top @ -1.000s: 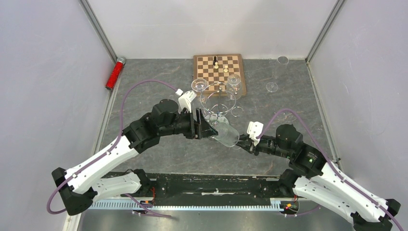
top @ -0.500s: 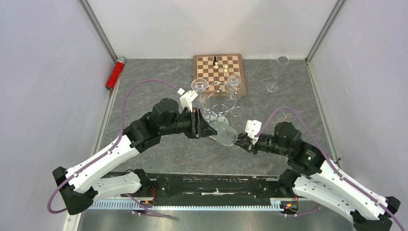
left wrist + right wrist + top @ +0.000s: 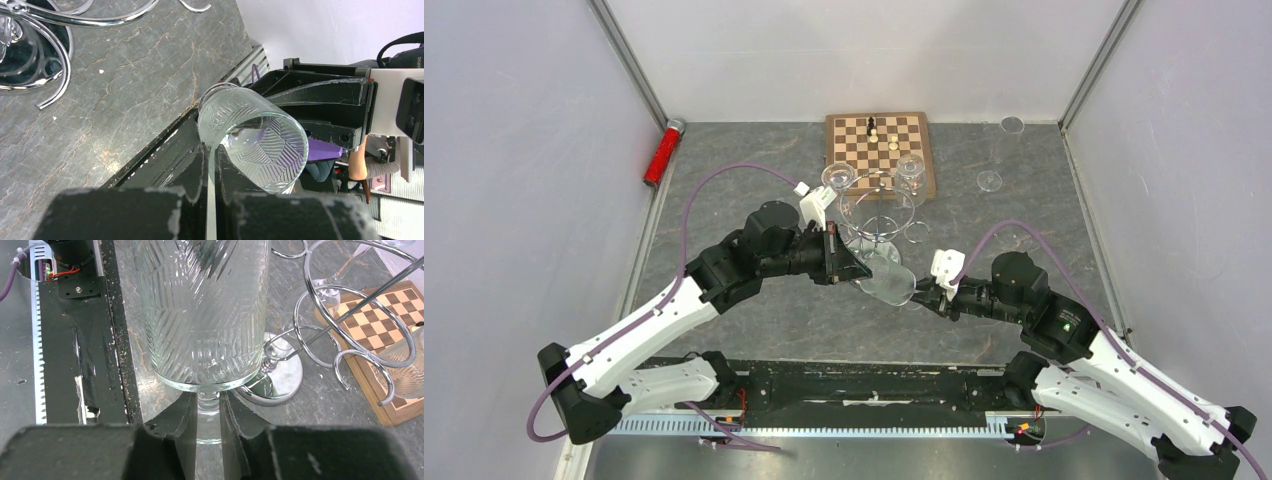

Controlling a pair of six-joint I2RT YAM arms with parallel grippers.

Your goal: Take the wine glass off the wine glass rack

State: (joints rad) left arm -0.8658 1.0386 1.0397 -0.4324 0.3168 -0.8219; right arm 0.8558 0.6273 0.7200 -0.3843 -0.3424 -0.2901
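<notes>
The wine glass [image 3: 889, 278] is held in the air between the 2 arms, tilted, just on the near side of the wine glass rack [image 3: 278, 380] and, as far as can be judged from above, clear of its curled loops. The left gripper [image 3: 211, 156] is clenched on the wall of the bowl at the rim [image 3: 295, 135]. The right gripper [image 3: 209, 409] is closed on the stem [image 3: 208, 402] directly under the bowl [image 3: 205, 315]. The foot is partly hidden behind the fingers.

The glass is judged to be light, rigid and brittle, with a smooth stem that can slip or twist in hard pads. The cut pattern on the bowl gives little extra grip. The stem is taken as the safer hold, since it is thick and central. The pinch on the thin rim is the weaker point, where too much pressure or opposed pulling by the 2 arms could chip it.

2 other glasses [image 3: 839, 178] [image 3: 911, 168] hang on the far side of the rack, and its chrome loops lie close beside the held bowl, so a swing away from the robot risks a knock. A chessboard [image 3: 879, 140] with a few chess pieces [image 3: 871, 127] lies behind the rack. A red cylinder [image 3: 661, 153] rests at the far left edge of the table [image 3: 754, 200], well apart from the work.
</notes>
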